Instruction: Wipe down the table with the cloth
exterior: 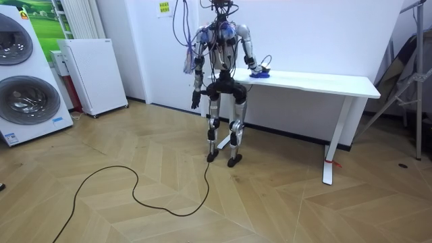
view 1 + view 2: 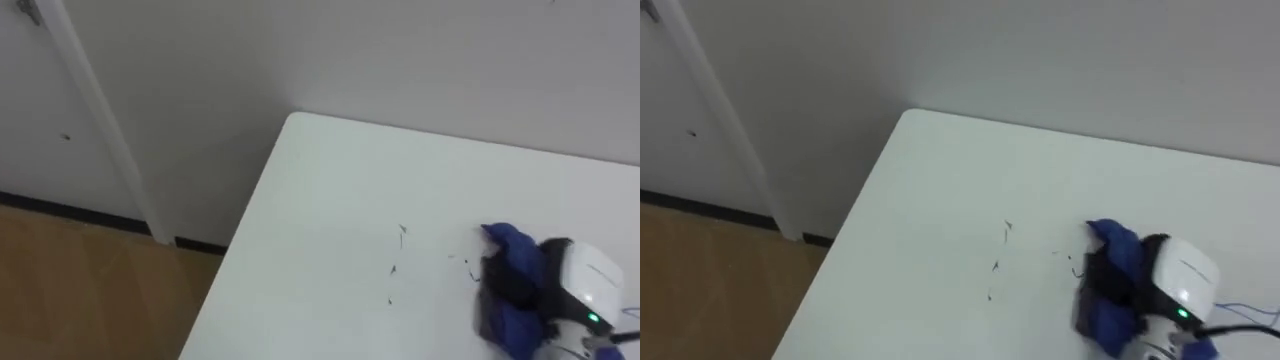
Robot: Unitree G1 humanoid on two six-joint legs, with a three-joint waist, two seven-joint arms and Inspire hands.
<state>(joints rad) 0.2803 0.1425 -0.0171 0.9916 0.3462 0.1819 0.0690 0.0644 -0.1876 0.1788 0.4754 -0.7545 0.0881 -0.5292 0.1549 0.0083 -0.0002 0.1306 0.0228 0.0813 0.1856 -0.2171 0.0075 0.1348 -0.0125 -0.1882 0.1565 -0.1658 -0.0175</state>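
Observation:
A white table (image 2: 330, 200) runs along the wall, and I stand at its left end in the room view. On its left part lies a bunched blue cloth (image 2: 510, 243), seen also as the blue cloth (image 2: 1118, 243). My right hand (image 2: 585, 280) rests on top of it, dark fingers (image 2: 508, 285) stretched leftward over the cloth and pressing it to the tabletop. A few thin dark marks (image 2: 401, 235) dot the surface just left of the cloth. My left hand (image 1: 194, 101) hangs by my side, away from the table.
The table's left edge and far corner (image 2: 290, 118) drop to a wooden floor (image 2: 90, 290). A white upright trim (image 2: 100, 120) stands against the wall on the left. A washing machine (image 1: 23, 74) and a white cabinet (image 1: 91, 74) stand at the room view's left.

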